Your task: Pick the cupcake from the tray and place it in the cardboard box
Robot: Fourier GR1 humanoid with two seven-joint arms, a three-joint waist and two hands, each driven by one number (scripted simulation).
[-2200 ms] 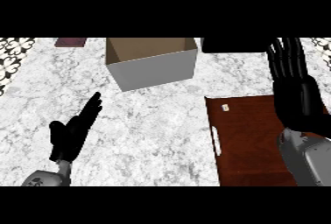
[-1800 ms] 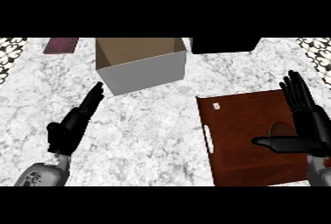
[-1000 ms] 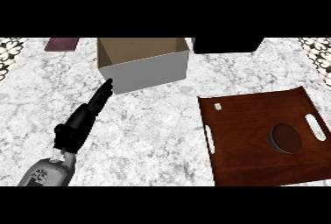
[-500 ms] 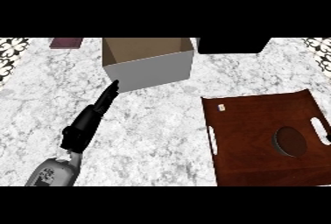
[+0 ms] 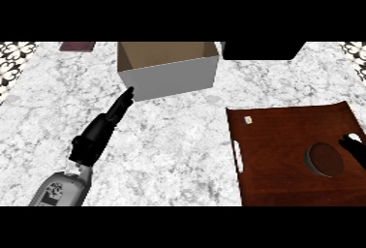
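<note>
Left hand lies straight-fingered on the worktop, tips near the cardboard box, while right hand, state unclear, shows at the tray's right edge beside the cupcake.

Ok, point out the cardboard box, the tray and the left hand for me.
cardboard box (image 5: 175, 81), head view, on its pale front wall.
tray (image 5: 282, 160), head view, on its bare brown surface.
left hand (image 5: 100, 131), head view, on its black straight fingers.
</note>
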